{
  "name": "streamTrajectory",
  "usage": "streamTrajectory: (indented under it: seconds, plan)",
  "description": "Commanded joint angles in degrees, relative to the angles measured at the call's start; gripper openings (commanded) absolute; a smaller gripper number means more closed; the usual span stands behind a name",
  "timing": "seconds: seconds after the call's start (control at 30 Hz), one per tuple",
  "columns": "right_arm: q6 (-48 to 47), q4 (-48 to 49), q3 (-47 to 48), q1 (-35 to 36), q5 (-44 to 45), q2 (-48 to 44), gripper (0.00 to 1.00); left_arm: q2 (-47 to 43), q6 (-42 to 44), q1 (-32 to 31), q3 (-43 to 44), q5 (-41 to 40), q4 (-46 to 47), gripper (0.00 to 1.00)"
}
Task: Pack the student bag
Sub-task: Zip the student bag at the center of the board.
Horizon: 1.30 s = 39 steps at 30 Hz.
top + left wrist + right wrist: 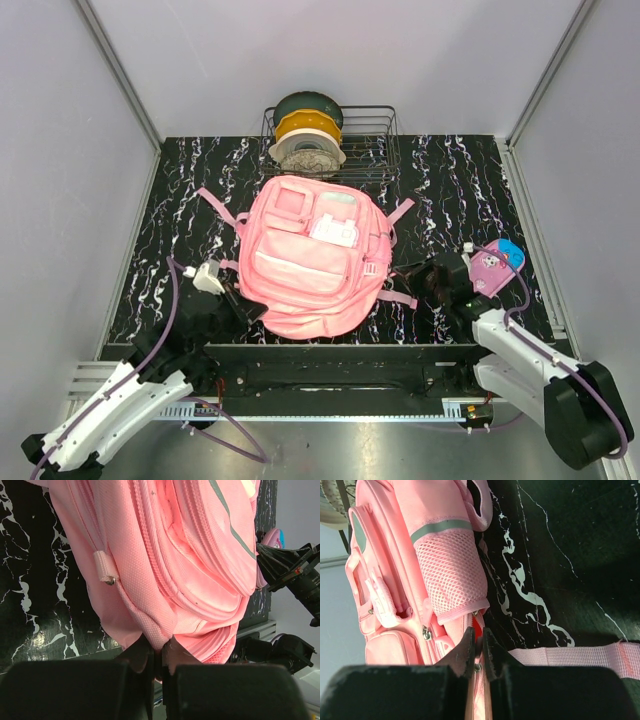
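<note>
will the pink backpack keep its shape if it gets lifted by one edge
Probably floppy: the pink backpack bunches into soft folds at the left pincer. Likely to sag, with its loose straps dangling.

Light falls soft and even from above. The top view is bright and sharp, with pale walls (60, 150) flatly lit and only a thin shadow around the bag (310, 260). The glossy table (30, 580) carries a dull patch of glare low in the left wrist view and darkens to shadow at lower right in the right wrist view. Both wrist views keep the bag crisp, while the fingers (135, 662) are dark, blurred masses at the bottom edge.
</note>
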Motion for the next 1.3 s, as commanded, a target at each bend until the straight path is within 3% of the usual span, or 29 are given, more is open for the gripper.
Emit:
streamTrajectory:
  seconds: [0.0, 0.4, 0.53, 0.6, 0.63, 0.7, 0.73, 0.93, 1.13, 1.17, 1.27]
  plan:
    - [-2.24, 4.94, 2.14, -4.32, 11.25, 2.67, 0.00, -1.85, 3.06, 1.17, 5.47, -7.08, -2.40, 0.00]
    - [-3.64, 16.98, 3.98, -7.93, 10.38, 14.18, 0.00, -1.86, 2.71, 1.26, 5.82, -6.03, -1.61, 0.00]
    - [-6.26, 17.87, 3.90, -7.84, 6.60, 13.50, 0.00, -1.33, 2.62, 1.17, 4.95, -5.06, 0.58, 0.00]
    - [-8.03, 18.30, 2.68, -7.84, 2.93, 10.96, 0.16, -0.63, 2.79, 1.26, 4.15, -3.57, 3.29, 0.00]
    - [-9.86, 18.30, 2.32, -7.84, 1.86, 9.38, 0.30, -0.28, 2.79, 1.26, 3.80, -3.04, 4.27, 0.00]
    - [-10.15, 14.72, 1.44, -7.93, 0.97, 4.73, 0.39, 1.22, 2.88, 1.26, 3.27, -1.64, 6.63, 0.00]
    - [-11.19, 13.22, 1.44, -7.93, 0.45, 3.22, 0.51, 1.92, 2.97, 1.26, 3.10, -0.94, 7.17, 0.00]
    - [-17.51, -1.19, 5.04, -7.84, -5.26, -6.01, 0.60, 7.37, 5.34, 1.26, 4.15, -0.58, 10.25, 0.00]
    - [-24.11, -5.86, 10.13, -7.93, -18.69, -1.55, 0.63, 11.41, 7.89, 1.17, 4.86, 1.35, 11.05, 0.00]
    - [-24.73, -5.95, 11.27, -7.84, -20.11, 0.64, 0.63, 11.50, 8.33, 1.26, 4.94, 1.70, 10.96, 0.04]
    - [-26.23, -6.13, 13.30, -7.93, -24.51, 4.69, 0.63, 12.38, 10.61, 1.17, 5.64, 2.32, 9.21, 0.56]
